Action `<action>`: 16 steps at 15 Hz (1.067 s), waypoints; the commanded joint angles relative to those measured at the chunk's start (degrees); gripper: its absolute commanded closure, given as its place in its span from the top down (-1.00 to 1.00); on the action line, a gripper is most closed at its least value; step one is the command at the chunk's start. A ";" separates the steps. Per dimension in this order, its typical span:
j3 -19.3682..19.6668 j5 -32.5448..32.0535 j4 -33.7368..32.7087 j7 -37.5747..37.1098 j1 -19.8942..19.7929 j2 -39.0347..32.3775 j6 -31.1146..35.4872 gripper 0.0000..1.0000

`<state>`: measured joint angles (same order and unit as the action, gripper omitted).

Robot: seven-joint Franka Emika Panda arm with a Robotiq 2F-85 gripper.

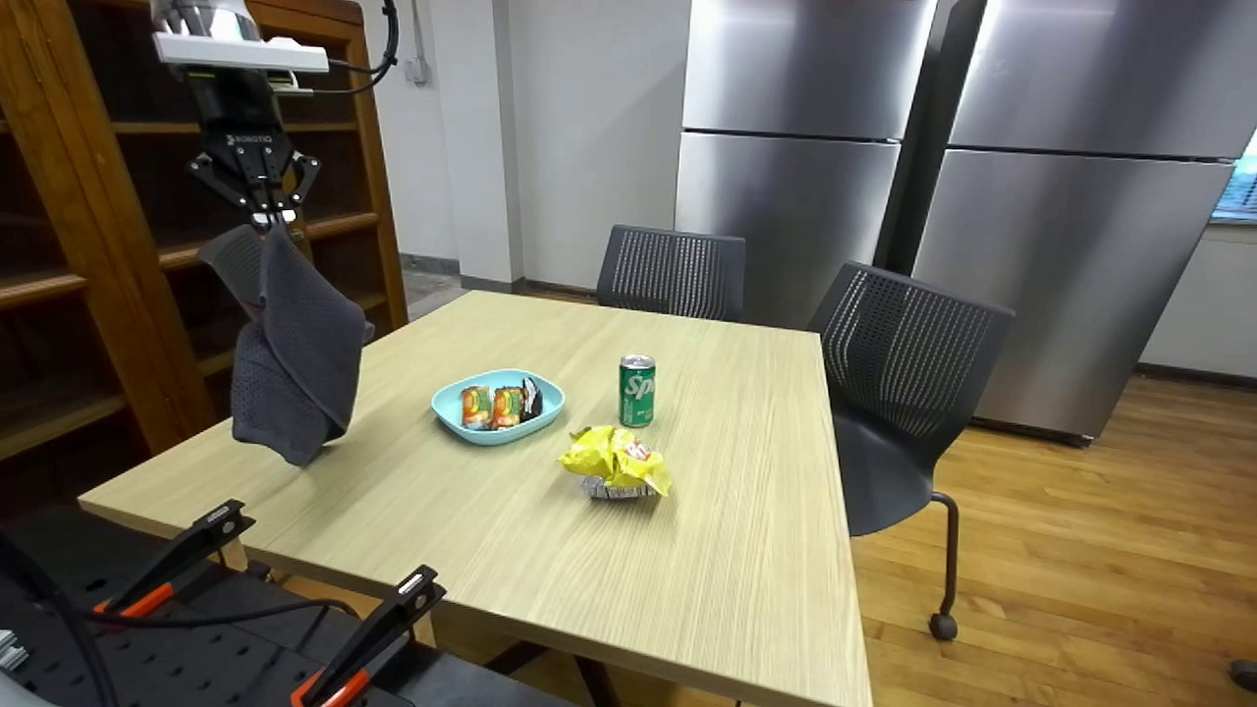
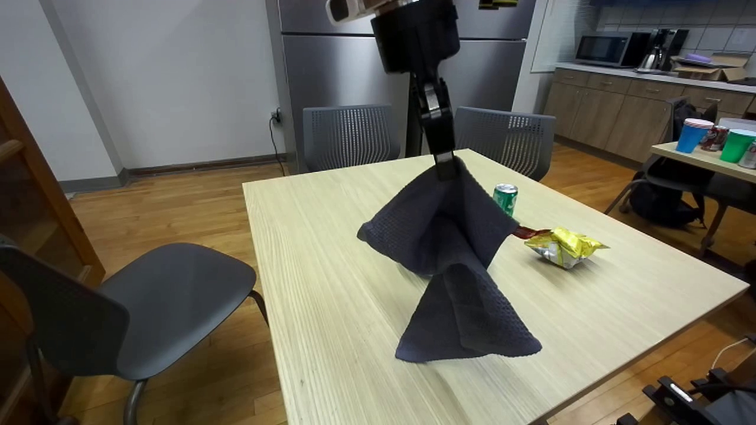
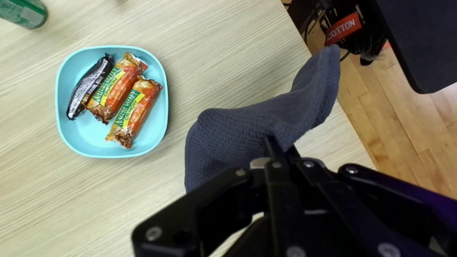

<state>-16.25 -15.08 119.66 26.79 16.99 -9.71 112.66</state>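
My gripper (image 1: 274, 218) is shut on a dark grey-blue cloth (image 1: 306, 344), pinching it near the top so that it hangs in folds over the table. In the wrist view the fingertips sink into the cloth (image 3: 235, 137), and a red tag (image 3: 344, 28) shows at its corner. Whether its lowest corner touches the table I cannot tell. Beside it stands a light blue dish (image 3: 84, 134) with two orange-and-green snack bars (image 3: 134, 114) and a dark bar (image 3: 91, 87). The cloth (image 2: 449, 254) hides most of this dish in an exterior view.
A green soda can (image 1: 636, 393) stands upright beyond the dish. Nearer lies a yellow snack bag (image 1: 614, 457). Dark chairs (image 1: 894, 383) surround the pale wooden table (image 1: 727, 589). Black-and-orange clamps (image 1: 378, 628) sit at its near edge, and a wooden cabinet (image 1: 378, 177) rises behind the arm.
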 commanded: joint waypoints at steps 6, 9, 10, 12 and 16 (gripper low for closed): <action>-1.25 -1.33 -2.32 -1.36 0.68 3.06 -3.99 -0.99; -1.68 -1.06 -3.15 -0.79 1.02 4.18 -5.62 -0.99; -1.88 -1.05 -3.43 -0.78 1.13 4.49 -6.25 -0.99; -2.07 -0.92 -3.61 -0.50 1.45 5.09 -6.74 -0.99; -1.45 0.81 -2.57 0.61 0.64 5.14 -5.46 -0.99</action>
<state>-17.84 -15.11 116.70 26.79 18.40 -5.38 107.96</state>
